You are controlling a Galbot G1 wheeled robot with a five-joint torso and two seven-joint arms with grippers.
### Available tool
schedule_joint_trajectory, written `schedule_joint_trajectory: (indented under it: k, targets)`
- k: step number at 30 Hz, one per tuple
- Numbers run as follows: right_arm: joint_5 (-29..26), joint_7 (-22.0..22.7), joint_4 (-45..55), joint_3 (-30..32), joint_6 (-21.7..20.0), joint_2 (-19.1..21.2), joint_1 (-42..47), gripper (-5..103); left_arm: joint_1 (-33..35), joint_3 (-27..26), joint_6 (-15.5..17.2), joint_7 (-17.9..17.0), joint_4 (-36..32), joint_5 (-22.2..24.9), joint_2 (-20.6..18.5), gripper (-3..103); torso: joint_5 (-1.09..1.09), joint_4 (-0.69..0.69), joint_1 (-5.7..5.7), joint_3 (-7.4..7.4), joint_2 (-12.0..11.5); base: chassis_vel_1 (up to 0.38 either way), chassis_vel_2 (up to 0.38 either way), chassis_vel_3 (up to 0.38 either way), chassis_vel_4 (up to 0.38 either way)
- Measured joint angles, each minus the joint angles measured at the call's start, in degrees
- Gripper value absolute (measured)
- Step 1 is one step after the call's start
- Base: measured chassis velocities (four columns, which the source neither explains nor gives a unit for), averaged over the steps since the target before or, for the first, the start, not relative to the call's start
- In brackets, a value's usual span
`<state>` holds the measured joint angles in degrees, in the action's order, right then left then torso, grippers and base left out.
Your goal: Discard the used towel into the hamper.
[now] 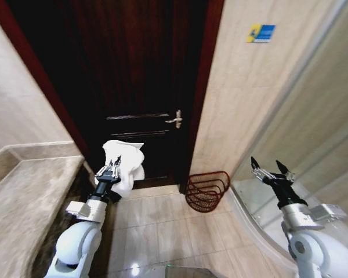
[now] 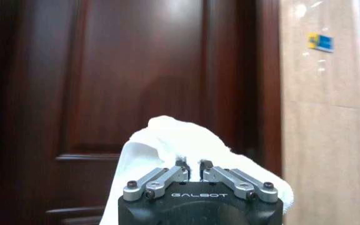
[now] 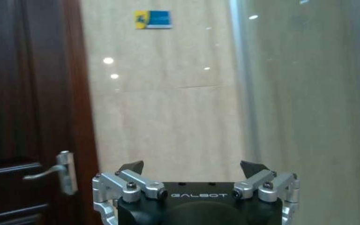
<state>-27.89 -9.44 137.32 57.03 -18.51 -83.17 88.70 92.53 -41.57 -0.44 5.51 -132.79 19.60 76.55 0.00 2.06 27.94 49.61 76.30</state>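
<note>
The left pincer (image 1: 114,168) is raised before the dark wooden door (image 1: 133,87), its fingers closed on a bunched white towel (image 1: 124,159). The red-brown wire hamper (image 1: 207,191) stands on the tiled floor (image 1: 156,226) by the wall (right of the door). The right pincer (image 1: 271,169) is raised at the right, jaws apart, holding nothing.
</note>
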Motion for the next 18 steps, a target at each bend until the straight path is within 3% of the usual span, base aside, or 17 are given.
schedule_joint_trajectory:
  k: [10, 18]
  targets:
    - [1.1, 0.5, 0.7, -0.2, 0.0, -0.4, 0.5, 100, -1.9, 0.2, -1.4, 1.1, 1.4, 0.7, 0.0, 7, 0.01, -0.03, 0.0, 0.0, 0.0, -0.116, -0.118, -0.11, -0.1]
    - [1.4, 1.2, 1.9, 0.1, -1.6, 0.4, 0.2, 100, -2.0, 0.2, -1.7, 1.6, 1.7, 1.7, 0.2, 7, 0.0, 0.03, 0.0, 0.0, 0.0, -0.009, -0.006, -0.007, -0.005]
